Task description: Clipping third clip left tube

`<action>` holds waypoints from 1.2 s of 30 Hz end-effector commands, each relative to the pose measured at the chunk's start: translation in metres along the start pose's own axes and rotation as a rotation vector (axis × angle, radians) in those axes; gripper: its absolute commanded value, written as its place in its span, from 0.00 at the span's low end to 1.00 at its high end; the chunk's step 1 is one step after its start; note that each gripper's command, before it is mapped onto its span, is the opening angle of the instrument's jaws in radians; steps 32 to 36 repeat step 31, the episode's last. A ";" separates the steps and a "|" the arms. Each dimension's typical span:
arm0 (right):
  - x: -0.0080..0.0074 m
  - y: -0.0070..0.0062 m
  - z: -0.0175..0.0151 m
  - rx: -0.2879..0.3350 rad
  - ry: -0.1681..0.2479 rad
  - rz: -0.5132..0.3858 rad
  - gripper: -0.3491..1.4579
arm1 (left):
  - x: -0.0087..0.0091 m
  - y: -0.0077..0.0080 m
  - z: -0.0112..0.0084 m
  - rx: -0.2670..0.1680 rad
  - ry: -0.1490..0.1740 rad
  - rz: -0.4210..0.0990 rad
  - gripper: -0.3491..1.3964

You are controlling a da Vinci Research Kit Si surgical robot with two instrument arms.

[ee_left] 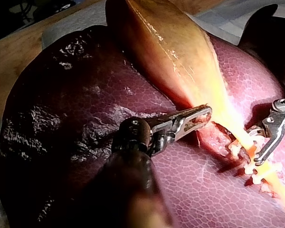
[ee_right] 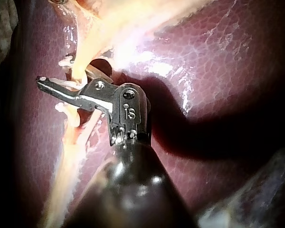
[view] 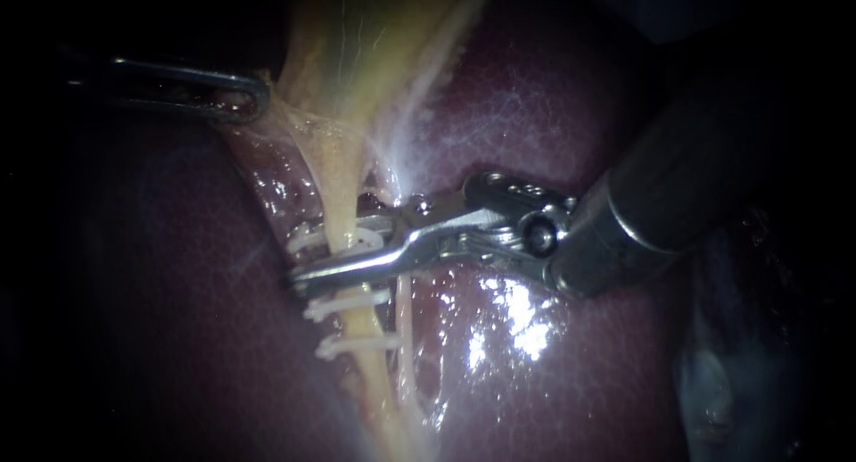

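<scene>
1. Left instrument (view: 257, 94) comes in from the left, and its jaws are clamped together on the lower edge of the gallbladder (view: 374, 43). The left wrist view confirms it: the left instrument's (ee_left: 204, 114) tips pinch the tissue where the gallbladder (ee_left: 175, 52) narrows.
2. Below that grip the left tube (view: 341, 199) runs down as a pale yellow cord over the liver (view: 571, 382).
3. Right instrument (view: 339, 248) reaches in from the right and sits across the left tube. Its jaws stand apart, one in front of the tube and one behind it.
4. In that gap lies a white clip (view: 364, 241), right on the tube (whether the jaws press on it, I cannot tell).
5. Just beneath the front jaw is the middle clip (view: 349, 301), and below that the lowest clip (view: 357, 344), both crossing the same tube.
6. A thinner tube (view: 404, 324) runs just beside the left tube, on the right instrument's side.
7. Right wrist view: the right instrument (ee_right: 69, 76) straddles the tube (ee_right: 78, 61) with daylight between the jaws.
</scene>
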 end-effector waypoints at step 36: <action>0.0024 -0.0018 -0.0021 0.003 0.012 -0.002 0.00 | 0.0000 0.0000 0.0000 0.000 0.000 0.000 0.00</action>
